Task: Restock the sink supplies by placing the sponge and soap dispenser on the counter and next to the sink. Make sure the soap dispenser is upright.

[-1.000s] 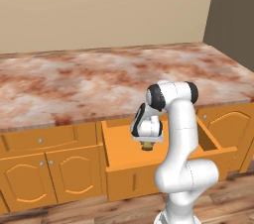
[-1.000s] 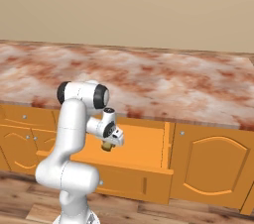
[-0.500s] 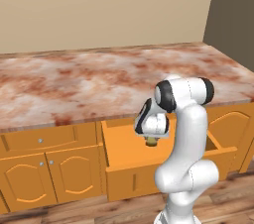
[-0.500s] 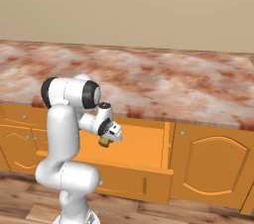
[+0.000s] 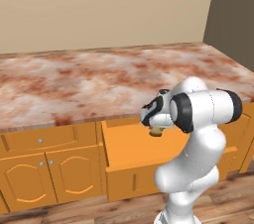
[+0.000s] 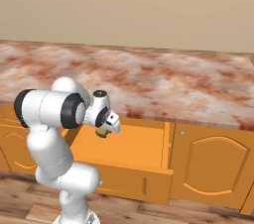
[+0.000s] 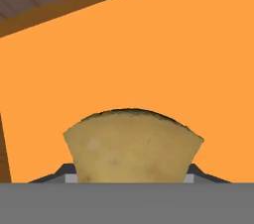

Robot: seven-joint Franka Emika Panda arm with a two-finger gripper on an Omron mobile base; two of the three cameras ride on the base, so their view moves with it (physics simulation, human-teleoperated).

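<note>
Hand view: sponge (image 7: 133, 146) clamped between pincer (image 7: 133, 177) tips; above open drawer (image 7: 149, 59)

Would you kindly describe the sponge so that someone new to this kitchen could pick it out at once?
Find the long marbled counter and, below it, the one open orange drawer. Above that drawer hangs the white arm's gripper, and the sponge is the small yellow-tan block pinched between its jaws. It is the only pale, soft-looking thing among the orange wood.
</note>
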